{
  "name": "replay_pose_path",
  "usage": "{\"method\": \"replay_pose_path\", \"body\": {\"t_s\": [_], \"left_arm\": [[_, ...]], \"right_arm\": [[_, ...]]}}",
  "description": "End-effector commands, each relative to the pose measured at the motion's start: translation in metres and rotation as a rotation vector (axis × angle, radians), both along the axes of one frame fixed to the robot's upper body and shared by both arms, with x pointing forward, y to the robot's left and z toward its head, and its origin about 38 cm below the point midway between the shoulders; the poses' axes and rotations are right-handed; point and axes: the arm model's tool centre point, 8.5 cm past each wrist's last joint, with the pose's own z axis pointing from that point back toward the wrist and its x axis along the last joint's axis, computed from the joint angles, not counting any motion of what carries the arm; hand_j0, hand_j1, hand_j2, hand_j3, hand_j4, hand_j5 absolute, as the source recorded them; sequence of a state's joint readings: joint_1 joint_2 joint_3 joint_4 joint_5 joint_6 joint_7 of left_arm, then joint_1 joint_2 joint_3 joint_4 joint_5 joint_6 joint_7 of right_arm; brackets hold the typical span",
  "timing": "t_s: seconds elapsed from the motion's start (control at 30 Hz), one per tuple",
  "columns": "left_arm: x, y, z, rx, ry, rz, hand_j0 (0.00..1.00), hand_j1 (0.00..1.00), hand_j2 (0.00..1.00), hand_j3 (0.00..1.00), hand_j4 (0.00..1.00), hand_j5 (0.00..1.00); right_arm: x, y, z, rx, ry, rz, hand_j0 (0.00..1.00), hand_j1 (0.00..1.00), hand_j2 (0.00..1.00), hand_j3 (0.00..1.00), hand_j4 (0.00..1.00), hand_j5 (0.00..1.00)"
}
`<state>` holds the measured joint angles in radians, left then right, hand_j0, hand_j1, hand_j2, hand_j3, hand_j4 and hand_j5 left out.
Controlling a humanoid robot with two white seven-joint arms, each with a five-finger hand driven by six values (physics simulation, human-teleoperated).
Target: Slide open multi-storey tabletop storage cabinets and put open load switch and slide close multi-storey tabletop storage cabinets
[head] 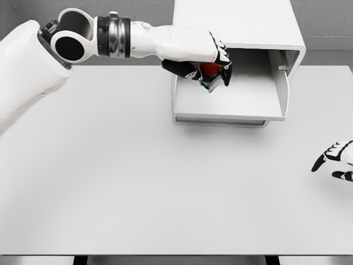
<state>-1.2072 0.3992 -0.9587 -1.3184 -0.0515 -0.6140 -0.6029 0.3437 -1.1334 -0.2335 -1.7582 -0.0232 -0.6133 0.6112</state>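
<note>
Left hand [212,66] curled around red load switch [209,70] (partly hidden), over open drawer [231,105], right hand [336,160] relaxed, empty

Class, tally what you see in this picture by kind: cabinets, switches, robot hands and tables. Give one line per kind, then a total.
Storage cabinet, drawer pulled out: 1
Load switch, red-topped, held in the left hand: 1
Hands, counting the right hand: 2
Table: 1
Total: 5
</note>
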Motion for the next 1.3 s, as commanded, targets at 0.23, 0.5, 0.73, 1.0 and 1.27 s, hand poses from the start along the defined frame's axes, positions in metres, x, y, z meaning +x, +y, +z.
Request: {"method": "replay_pose_path", "body": {"t_s": [0.23,0.5,0.73,1.0,1.27], "left_arm": [[0.0,-0.002,0.001,-0.013,0.007,-0.001,1.0,1.0,1.0,1.0,1.0,1.0],[0.001,-0.006,0.005,-0.012,-0.003,-0.005,1.0,1.0,1.0,1.0,1.0,1.0],[0.017,-0.014,0.029,-0.012,-0.046,0.035,1.0,1.0,1.0,1.0,1.0,1.0],[-0.034,0.03,0.074,-0.04,-0.144,-0.054,1.0,1.0,1.0,1.0,1.0,1.0],[-0.042,0.16,0.076,-0.001,-0.112,0.184,1.0,1.0,1.0,1.0,1.0,1.0]], "right_arm": [[0.014,0.031,-0.013,0.021,0.034,0.094,0.6,0.6,0.6,0.6,0.6,0.6],[0.015,0.035,-0.017,0.019,0.045,0.108,0.6,0.6,0.6,0.6,0.6,0.6],[0.015,0.037,-0.018,0.019,0.049,0.115,0.6,0.6,0.6,0.6,0.6,0.6],[0.026,0.054,-0.015,0.024,0.035,0.164,0.6,0.6,0.6,0.6,0.6,0.6],[0.035,0.066,-0.011,0.026,0.018,0.202,0.6,0.6,0.6,0.6,0.6,0.6]]}}
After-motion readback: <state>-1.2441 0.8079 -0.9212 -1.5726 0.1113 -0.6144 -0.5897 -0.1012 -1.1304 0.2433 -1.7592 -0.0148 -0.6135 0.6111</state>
